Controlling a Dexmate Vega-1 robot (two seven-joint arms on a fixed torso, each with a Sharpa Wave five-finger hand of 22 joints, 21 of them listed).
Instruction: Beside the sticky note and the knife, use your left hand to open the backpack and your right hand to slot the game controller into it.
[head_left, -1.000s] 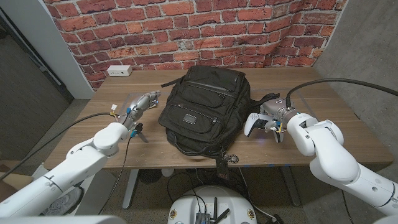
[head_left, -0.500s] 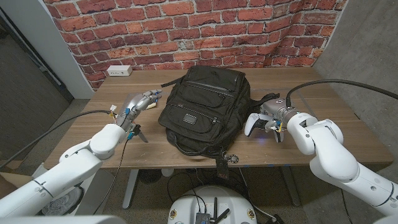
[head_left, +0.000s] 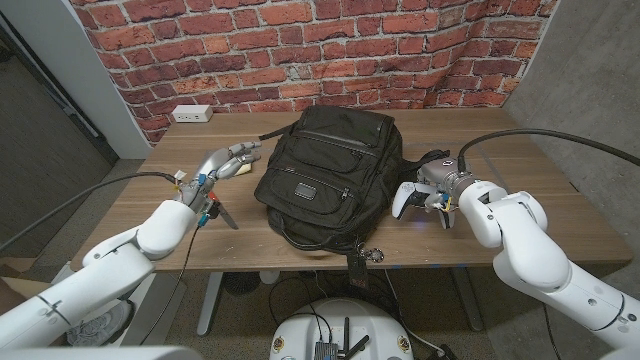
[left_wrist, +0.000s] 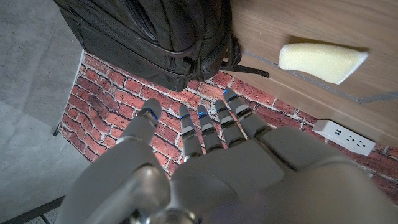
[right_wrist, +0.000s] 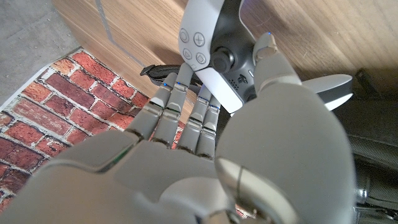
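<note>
The black backpack (head_left: 330, 165) lies zipped shut in the middle of the wooden table (head_left: 520, 215). My left hand (head_left: 225, 163) hovers by its left side, fingers straight and apart, tips reaching toward the bag (left_wrist: 155, 31) and holding nothing. A pale yellow sticky note (left_wrist: 320, 61) lies on the wood beside that hand. The dark knife (head_left: 224, 214) lies just nearer than my left wrist. To the right of the bag, my right hand (head_left: 442, 183) grips the white game controller (head_left: 405, 200), which sits low on the table. The thumb is on one side of the controller (right_wrist: 214, 43) and the fingers (right_wrist: 177, 87) on the other.
A white power strip (head_left: 192, 113) sits at the table's far left edge, under the brick wall. A tag on a strap (head_left: 365, 255) hangs from the backpack over the near edge. A black strap (head_left: 432, 158) lies behind my right hand.
My left hand has moved forward and a little right, closer to the backpack's upper left side. The right hand and controller have not moved.
</note>
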